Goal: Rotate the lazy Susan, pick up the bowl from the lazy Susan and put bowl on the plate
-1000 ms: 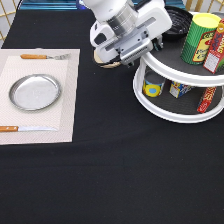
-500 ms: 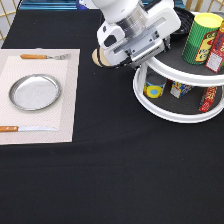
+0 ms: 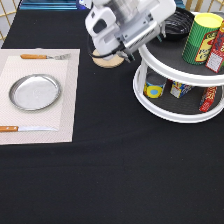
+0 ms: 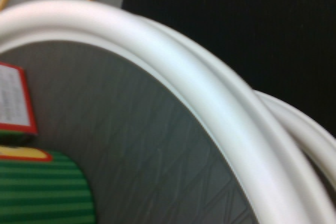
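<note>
While the bowl [image 3: 177, 24] sits on the lazy Susan's [image 3: 170, 114] upper tier, the gripper [image 3: 131, 27] hovers beside it, open; the plate [image 3: 35, 92] lies bare.

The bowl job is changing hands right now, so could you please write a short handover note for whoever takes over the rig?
Claw: over the lazy Susan's top tier at the exterior view's top, beside the bowl; it has moved toward the turntable over the last second; it is open.
Bowl: on the top tier, not lifted.
Plate: bare, on the placemat at the exterior view's left, between fork and knife.
Done: lazy Susan turned a little.
Left: grasping the bowl and setting it on the plate.
</note>
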Controlling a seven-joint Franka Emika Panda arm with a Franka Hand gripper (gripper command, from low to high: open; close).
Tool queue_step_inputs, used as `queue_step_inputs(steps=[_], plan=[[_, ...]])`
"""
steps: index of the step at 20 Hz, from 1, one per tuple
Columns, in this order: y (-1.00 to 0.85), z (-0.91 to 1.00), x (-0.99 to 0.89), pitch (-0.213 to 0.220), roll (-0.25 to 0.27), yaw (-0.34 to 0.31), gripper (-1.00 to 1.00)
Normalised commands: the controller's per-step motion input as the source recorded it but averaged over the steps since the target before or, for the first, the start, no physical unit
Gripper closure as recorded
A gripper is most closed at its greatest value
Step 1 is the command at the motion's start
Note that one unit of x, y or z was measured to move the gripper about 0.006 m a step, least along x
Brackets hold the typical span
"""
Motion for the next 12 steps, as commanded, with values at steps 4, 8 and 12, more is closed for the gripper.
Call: queue_step_inputs(steps=[4,8,12], plan=[[0.2,0.61,-0.81,-0.146,-0.251,0.0,-1.0],[0.1,0.26,-0.8,-0.051,-0.19,-0.04,-1.0],[0.0,0.13,-0.81,0.0,-0.127,-0.093,-1.0]])
